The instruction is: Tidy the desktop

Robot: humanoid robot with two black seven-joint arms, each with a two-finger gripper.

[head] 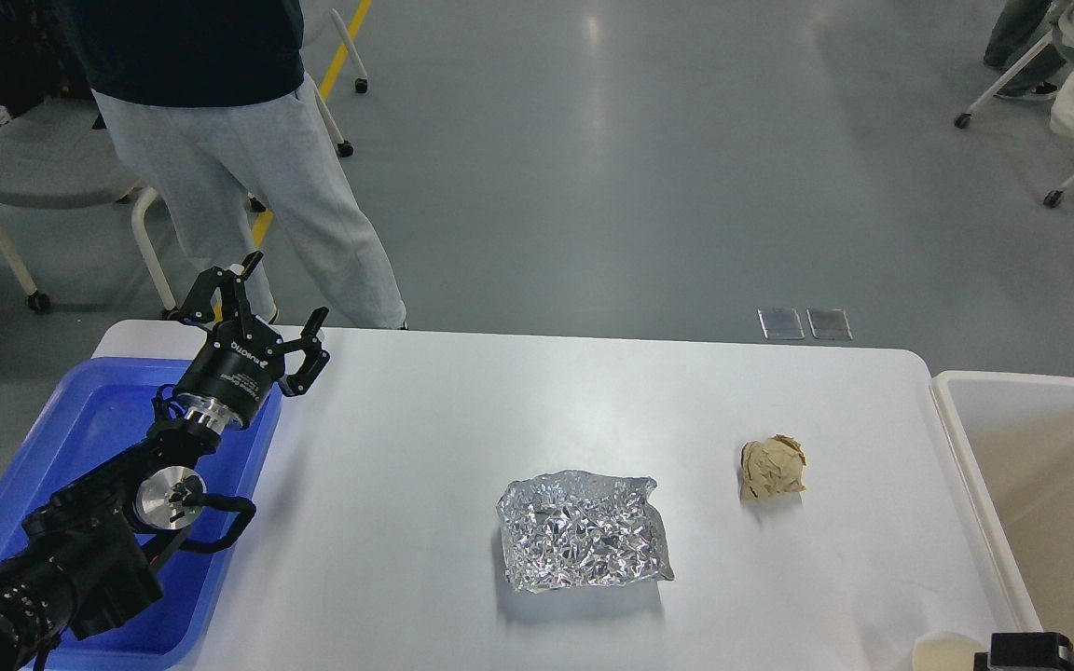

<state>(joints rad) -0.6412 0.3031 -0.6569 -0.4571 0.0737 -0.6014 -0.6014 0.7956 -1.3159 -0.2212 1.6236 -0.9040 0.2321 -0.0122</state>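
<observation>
The white desktop (425,438) fills the middle of the head view. A crumpled silver foil bag (582,529) lies on it, centre front. A crumpled tan paper ball (771,469) lies to the right of the bag, apart from it. My left gripper (278,300) is open and empty, raised over the table's far left corner, at the far right edge of the blue tray, well left of the foil bag. Only a dark part of my right arm (1050,650) shows at the bottom right; most of its gripper is out of view.
A blue plastic tray (89,433) sits at the table's left end, under my left arm. A beige tub (1040,475) stands off the right end. A person in grey trousers (248,177) stands behind the far left corner, beside chairs (34,168).
</observation>
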